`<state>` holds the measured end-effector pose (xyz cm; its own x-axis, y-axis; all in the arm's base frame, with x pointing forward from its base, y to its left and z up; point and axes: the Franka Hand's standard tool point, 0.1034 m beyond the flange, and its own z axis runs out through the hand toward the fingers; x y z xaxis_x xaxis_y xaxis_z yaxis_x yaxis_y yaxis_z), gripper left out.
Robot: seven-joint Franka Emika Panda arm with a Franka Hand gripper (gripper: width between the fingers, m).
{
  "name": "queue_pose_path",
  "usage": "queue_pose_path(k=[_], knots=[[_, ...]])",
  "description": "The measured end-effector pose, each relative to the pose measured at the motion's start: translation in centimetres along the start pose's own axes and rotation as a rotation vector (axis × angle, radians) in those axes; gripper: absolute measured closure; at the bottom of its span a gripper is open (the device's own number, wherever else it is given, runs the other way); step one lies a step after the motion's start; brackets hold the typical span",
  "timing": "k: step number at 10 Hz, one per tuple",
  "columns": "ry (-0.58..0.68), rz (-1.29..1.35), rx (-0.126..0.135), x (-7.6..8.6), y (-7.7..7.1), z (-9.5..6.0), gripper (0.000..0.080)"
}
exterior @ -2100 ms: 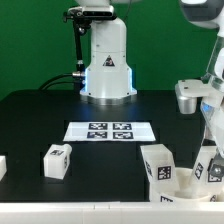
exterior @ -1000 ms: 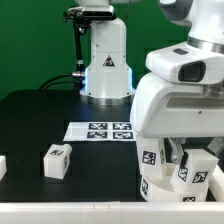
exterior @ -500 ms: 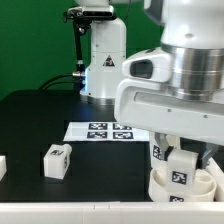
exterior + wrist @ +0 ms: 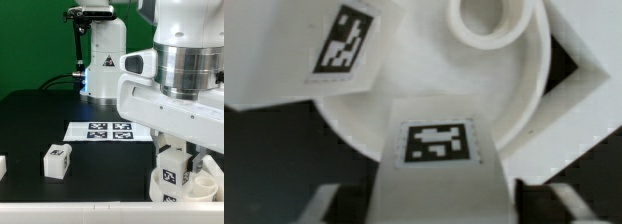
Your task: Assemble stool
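Moved: arm (image 4: 185,70) swinging in from the exterior view's right edge since earliest frame, now filling that half; held leg (image 4: 174,172) already at the seat then, now upright there.
Grip: tool (image 4: 438,203) clamping on held leg, one finger pressing each side in wrist view.
Leg pose: standing upright, tag facing cam; lower end touching seat or not – can't tell.
Seat spot: lying on surface (image 4: 40,115), lower corner of the exterior view's right, arm hiding part of it. Round socket (image 4: 491,20) showing beyond held leg in wrist view.
2nd leg (image 4: 342,42): tagged, showing next to seat in wrist view.
Loose leg (image 4: 57,160): lying on surface, lower part of the exterior view's left, well apart from seat.
Board: marker board (image 4: 108,130) lying flat mid-frame, behind loose leg.
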<state>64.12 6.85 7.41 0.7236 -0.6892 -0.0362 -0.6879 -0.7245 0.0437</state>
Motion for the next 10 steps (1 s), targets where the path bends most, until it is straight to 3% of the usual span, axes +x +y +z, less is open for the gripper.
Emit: queue_pose_path(k=[1, 2, 3, 5, 10], knots=[[0.000, -0.006, 0.002, 0.1, 0.1, -0.1, 0.0285], [0.000, -0.028, 0.010, 0.6, 0.7, -0.7, 0.0285], [0.002, -0.047, 0.016, 1.2, 1.8, -1.7, 0.0174], [0.001, -0.058, 0.029, 1.7, 3.1, -4.1, 0.0157], [0.001, -0.093, 0.027, 1.8, 3.4, -3.4, 0.0151]])
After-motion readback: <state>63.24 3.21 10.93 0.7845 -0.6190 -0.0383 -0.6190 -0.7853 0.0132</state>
